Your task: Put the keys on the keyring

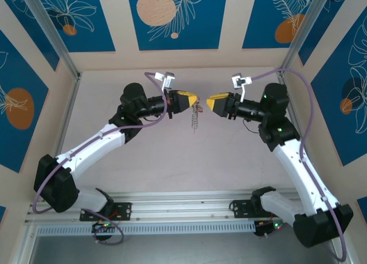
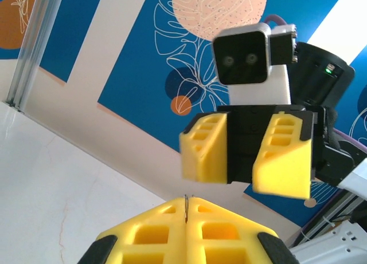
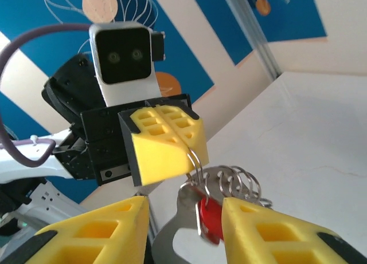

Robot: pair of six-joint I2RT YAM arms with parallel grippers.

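White arms with black joints — yellow honeycombed jaws (green status lights), purple cables

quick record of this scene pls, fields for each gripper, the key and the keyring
left gripper: shut on a thin wire ring at the top of the keyring
right gripper: open, just short of the red key
red key: hanging beside the grey loop
keyring: dangling from the left gripper over the table, silvery rings attached
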